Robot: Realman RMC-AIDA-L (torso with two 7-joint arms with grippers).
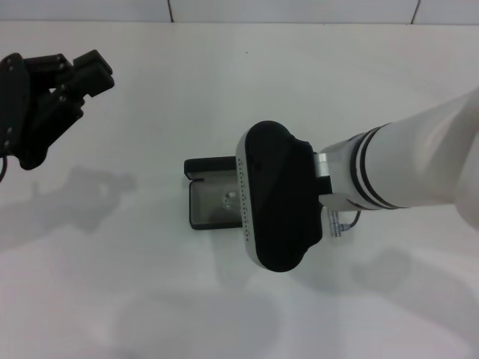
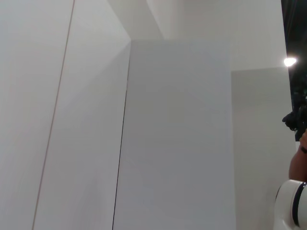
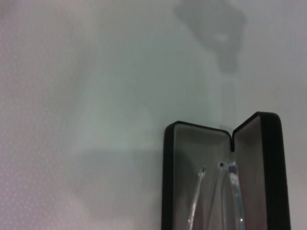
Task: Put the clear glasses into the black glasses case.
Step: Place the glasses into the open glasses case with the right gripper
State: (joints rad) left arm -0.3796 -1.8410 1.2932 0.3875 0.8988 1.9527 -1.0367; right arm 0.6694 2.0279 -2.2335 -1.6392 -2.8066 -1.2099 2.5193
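The black glasses case (image 1: 208, 200) lies open at the table's middle, grey lining up and its lid (image 1: 209, 166) folded back on the far side. My right gripper (image 1: 278, 196) hangs directly over the case's right part and hides it. The right wrist view shows the case (image 3: 168, 182) from close by, with the clear glasses (image 3: 229, 196) inside the lined tray, their thin temple arms pointing toward the case's end wall. Whether anything still holds the glasses is hidden. My left gripper (image 1: 101, 73) is raised at the far left, away from the case.
The white table (image 1: 150, 299) carries nothing else that I can see. A tiled wall edge (image 1: 299, 11) runs along the back. The left wrist view shows mostly white wall panels (image 2: 168, 134).
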